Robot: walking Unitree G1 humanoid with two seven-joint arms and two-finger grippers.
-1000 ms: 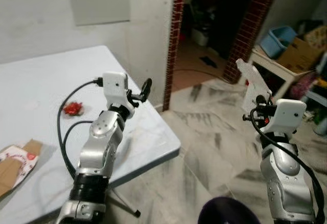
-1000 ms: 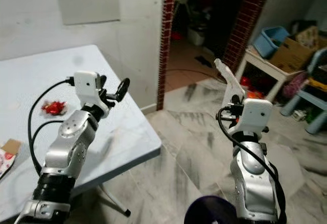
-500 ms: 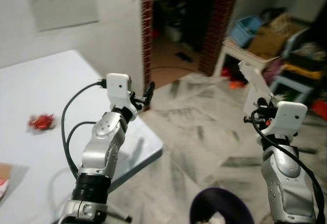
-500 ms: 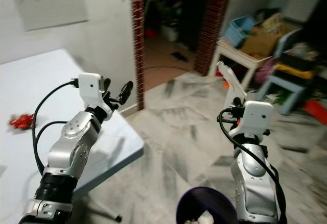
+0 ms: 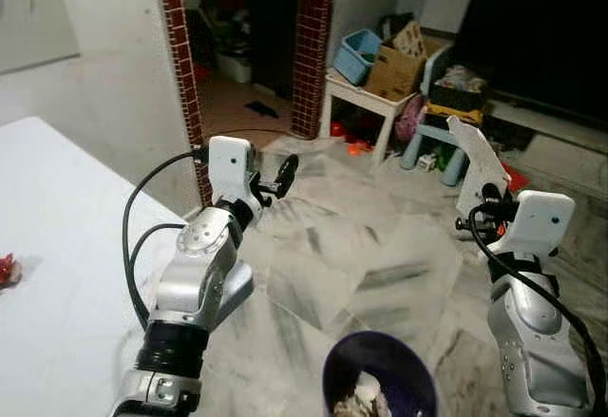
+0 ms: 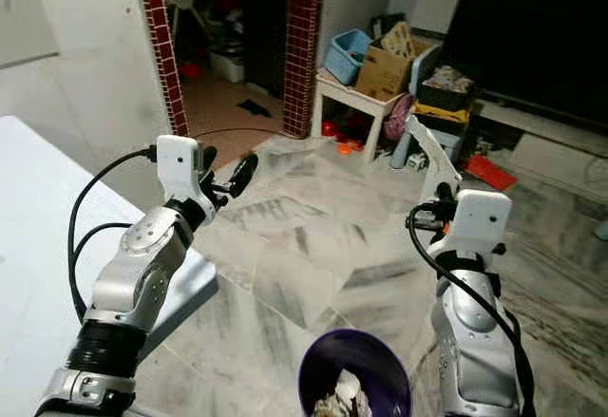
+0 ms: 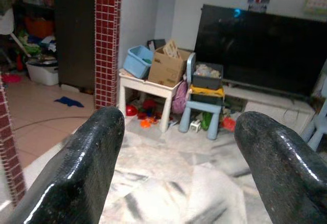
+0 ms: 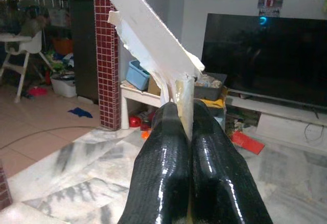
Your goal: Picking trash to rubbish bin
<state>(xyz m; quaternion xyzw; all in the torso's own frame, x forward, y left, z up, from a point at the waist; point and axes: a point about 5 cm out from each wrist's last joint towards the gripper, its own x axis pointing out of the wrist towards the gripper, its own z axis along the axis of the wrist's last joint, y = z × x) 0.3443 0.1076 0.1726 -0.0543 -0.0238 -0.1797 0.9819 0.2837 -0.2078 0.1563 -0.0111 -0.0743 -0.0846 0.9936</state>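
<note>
**Item carried: one flat white scrap, bound for the bin**

My left gripper [image 5: 281,172] is raised beside the white table [image 5: 57,274], fingers spread apart, holding nothing. A small red crumpled wrapper [image 5: 8,270] lies on the table at the far left, well apart from it.

Purple round rubbish bin [image 5: 380,379]: on the marble floor between my arms, low down, some pale trash already inside.

My right gripper [image 8: 186,132] is clamped on the thin white flat scrap [image 5: 478,162], pinched at its lower end, the piece standing up above the fingers, tilted.

Handling, as I judge it: light, fairly stiff, thin-edged, likely brittle; a hold near the base suits, but a long lever may wobble or slip.
</note>
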